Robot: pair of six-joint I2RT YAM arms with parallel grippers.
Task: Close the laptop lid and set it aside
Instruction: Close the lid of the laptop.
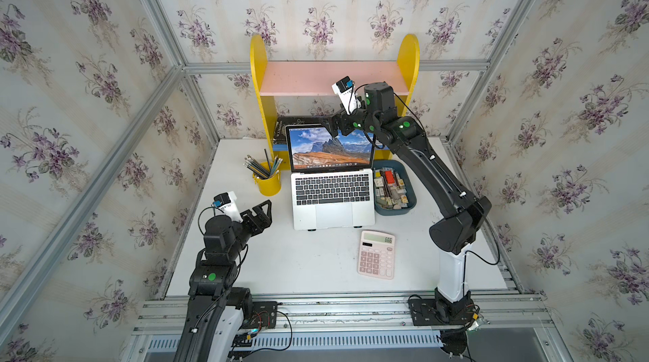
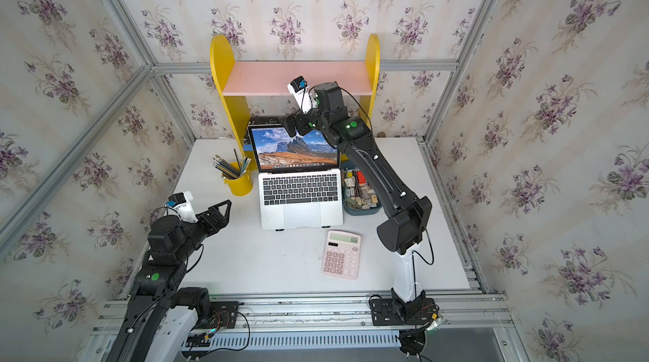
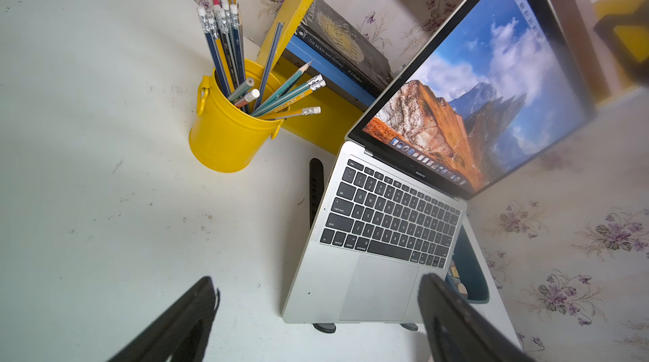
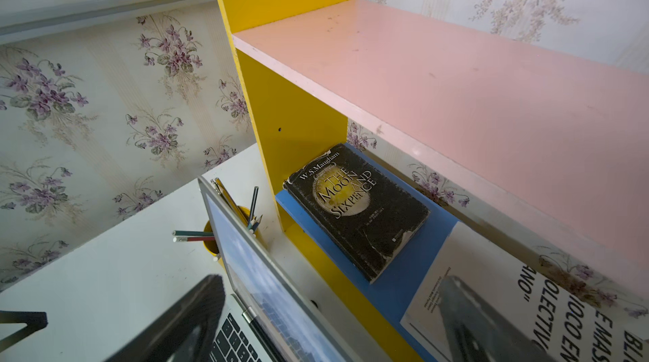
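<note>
Above the laptop lid (image 1: 332, 147), right gripper (image 4: 333, 283) wide open, not touching it; left gripper (image 1: 264, 210) open, empty.

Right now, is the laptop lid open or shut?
Open: the lid stands upright, showing a mountain picture above the bare keys.

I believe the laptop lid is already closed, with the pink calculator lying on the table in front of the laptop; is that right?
Not quite: the laptop lid is open, its screen showing a mountain picture, as both top views show. The pink calculator does lie in front of the laptop.
</note>
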